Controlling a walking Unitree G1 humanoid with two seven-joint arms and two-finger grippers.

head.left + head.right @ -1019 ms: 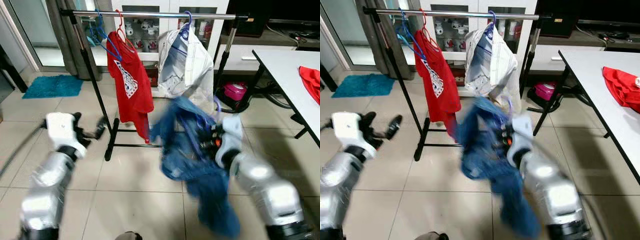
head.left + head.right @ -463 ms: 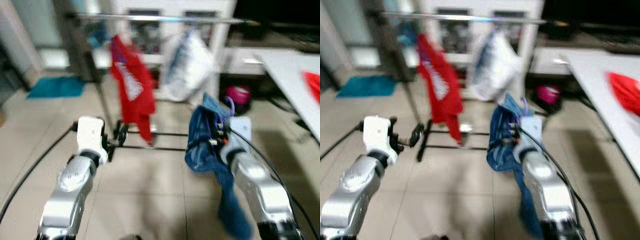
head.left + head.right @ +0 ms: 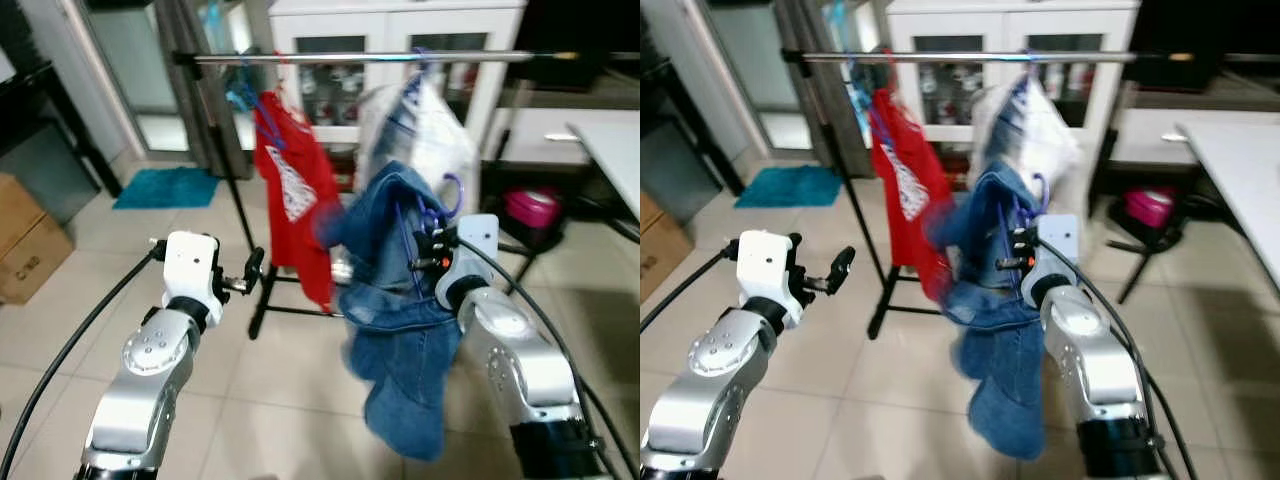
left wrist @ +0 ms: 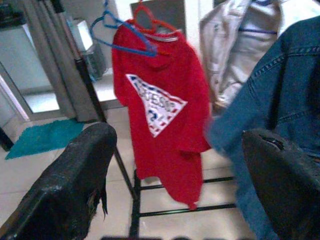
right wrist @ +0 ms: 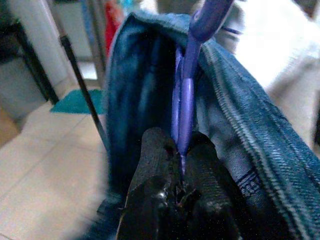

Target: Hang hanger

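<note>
A blue denim jacket point(image 3: 395, 320) hangs on a purple hanger point(image 5: 187, 95), and my right gripper point(image 5: 176, 187) is shut on that hanger just below its hook. The jacket is held up in front of the clothes rack, below its metal rail point(image 3: 350, 58) and overlapping a white garment point(image 3: 425, 115) that hangs there. A red T-shirt point(image 3: 295, 195) on a red hanger and an empty blue hanger point(image 4: 122, 42) also hang on the rail. My left gripper point(image 3: 250, 275) is open and empty, raised to the left of the red T-shirt.
The rack's black upright and foot point(image 3: 258, 305) stand on the tiled floor between my arms. A cardboard box point(image 3: 30, 250) is at the far left, a teal mat point(image 3: 165, 187) behind it. A white table point(image 3: 615, 140) is at the right, a white cabinet point(image 3: 390, 20) behind the rack.
The camera has shifted and the rack looks nearer. My right gripper has lifted the jacket from low over the floor to in front of the white garment. My left arm has moved a little, level.
</note>
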